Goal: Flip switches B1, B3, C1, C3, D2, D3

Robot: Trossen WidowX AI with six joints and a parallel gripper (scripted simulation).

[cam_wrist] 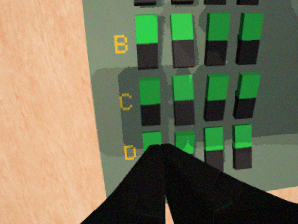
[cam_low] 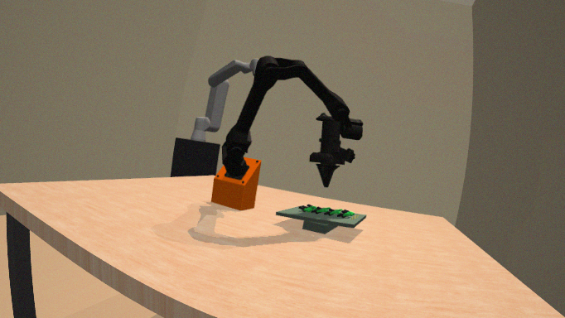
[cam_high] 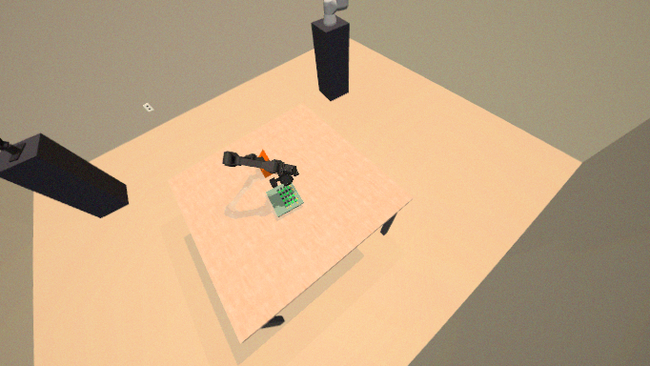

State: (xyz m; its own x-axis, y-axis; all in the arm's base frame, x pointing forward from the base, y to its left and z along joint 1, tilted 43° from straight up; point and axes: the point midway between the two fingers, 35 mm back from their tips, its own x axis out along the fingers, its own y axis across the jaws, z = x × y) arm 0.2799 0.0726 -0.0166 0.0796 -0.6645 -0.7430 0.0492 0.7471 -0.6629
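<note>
The green panel point(cam_high: 276, 209) point(cam_low: 290, 213) point(cam_wrist: 109, 117) stands on a short foot on the table. My gripper point(cam_low: 326, 185) point(cam_wrist: 160, 155) is shut and empty, pointing down, clear above the panel. In the wrist view its tips overlap row D between D1 point(cam_wrist: 151, 138) and D2 point(cam_wrist: 184, 138), hiding their near ends. B1 point(cam_wrist: 147, 40), B3 point(cam_wrist: 217, 39), C1 point(cam_wrist: 150, 100), C3 point(cam_wrist: 216, 96) and D3 point(cam_wrist: 214, 145) show green far halves and black near halves. I cannot tell each switch's tilt surely. Row A is mostly out of the wrist view.
The arm's orange base point(cam_high: 263, 155) point(cam_low: 232, 192) stands on the table point(cam_high: 248, 267) point(cam_low: 257, 273) beside the panel. A grey arm point(cam_low: 218, 103) on a dark pedestal point(cam_high: 333, 62) point(cam_low: 195, 159) stands beyond the table. Another dark pedestal point(cam_high: 67, 178) stands at the left in the top view.
</note>
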